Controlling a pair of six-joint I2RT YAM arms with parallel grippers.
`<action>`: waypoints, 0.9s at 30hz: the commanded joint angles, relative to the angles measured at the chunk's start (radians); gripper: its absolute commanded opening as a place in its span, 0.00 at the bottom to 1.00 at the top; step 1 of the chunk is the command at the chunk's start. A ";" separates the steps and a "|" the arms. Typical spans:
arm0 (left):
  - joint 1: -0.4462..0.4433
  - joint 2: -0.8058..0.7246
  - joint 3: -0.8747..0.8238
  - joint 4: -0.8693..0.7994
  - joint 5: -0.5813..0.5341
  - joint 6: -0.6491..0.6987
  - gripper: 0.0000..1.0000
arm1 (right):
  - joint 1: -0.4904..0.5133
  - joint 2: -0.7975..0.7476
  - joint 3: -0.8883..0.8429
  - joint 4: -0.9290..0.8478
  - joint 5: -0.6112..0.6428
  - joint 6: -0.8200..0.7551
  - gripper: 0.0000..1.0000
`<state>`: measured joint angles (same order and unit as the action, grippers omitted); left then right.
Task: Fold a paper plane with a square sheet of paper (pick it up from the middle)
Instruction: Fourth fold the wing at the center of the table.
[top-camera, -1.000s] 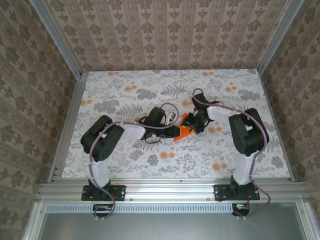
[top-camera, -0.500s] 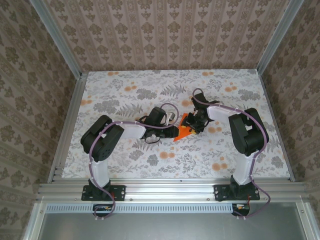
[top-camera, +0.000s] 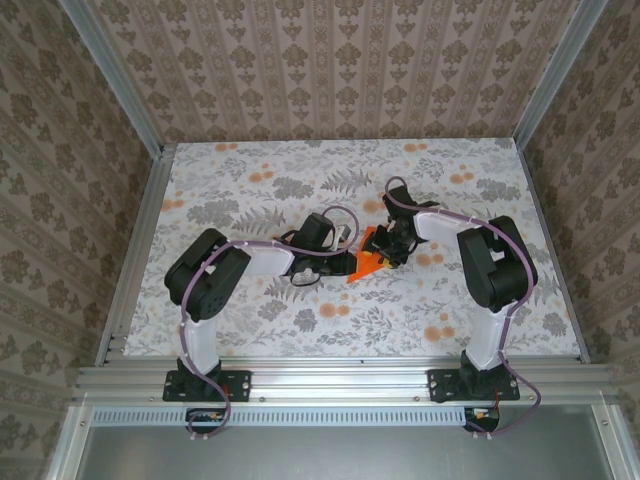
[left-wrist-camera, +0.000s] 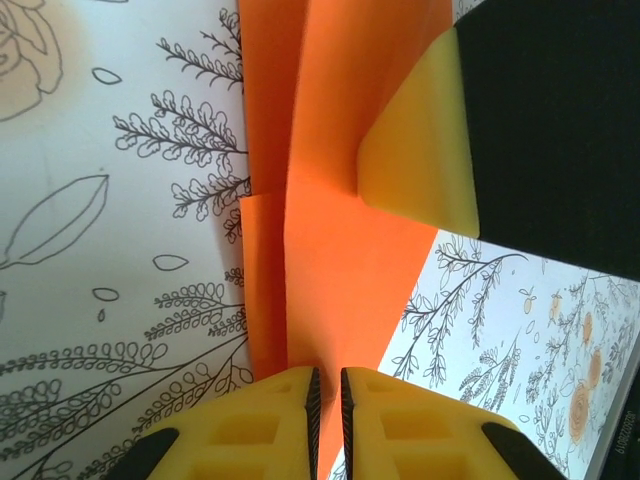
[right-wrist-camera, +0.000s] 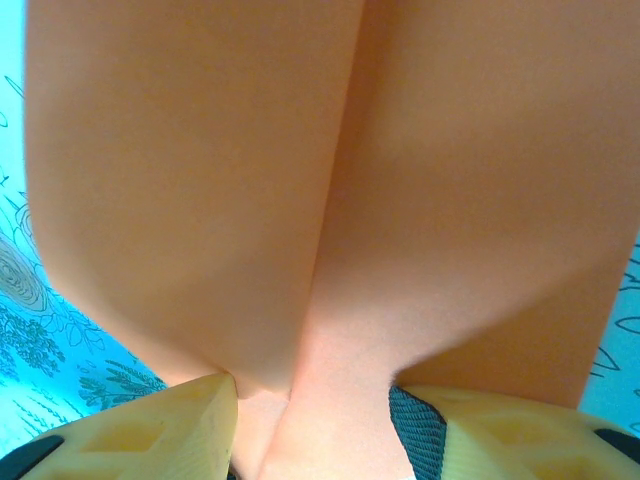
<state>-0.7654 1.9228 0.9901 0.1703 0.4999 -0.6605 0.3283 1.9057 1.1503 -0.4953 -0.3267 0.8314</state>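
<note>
At the middle of the table (top-camera: 230, 200), the left pincer (left-wrist-camera: 326, 388) pinches, nearly closed, an edge of the folded orange paper (left-wrist-camera: 330, 260) (creased lengthwise), while the right pincer (right-wrist-camera: 312, 405), half spread, rests on the paper.

No text, label, brand, number or sign is legible. One small printed string at the table covering's edge (left-wrist-camera: 629, 441) is too blurred to read.
</note>
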 joint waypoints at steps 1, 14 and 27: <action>-0.004 0.019 0.024 -0.034 -0.017 0.029 0.16 | -0.005 0.136 -0.088 -0.108 0.217 0.013 0.52; -0.005 0.042 0.040 -0.072 -0.032 0.035 0.12 | -0.002 0.152 -0.080 -0.132 0.254 0.015 0.54; -0.006 0.039 0.046 -0.087 -0.030 0.039 0.11 | 0.049 0.198 -0.026 -0.227 0.404 0.034 0.52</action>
<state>-0.7654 1.9484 1.0225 0.1226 0.4850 -0.6491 0.3824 1.9350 1.2087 -0.5690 -0.2001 0.8455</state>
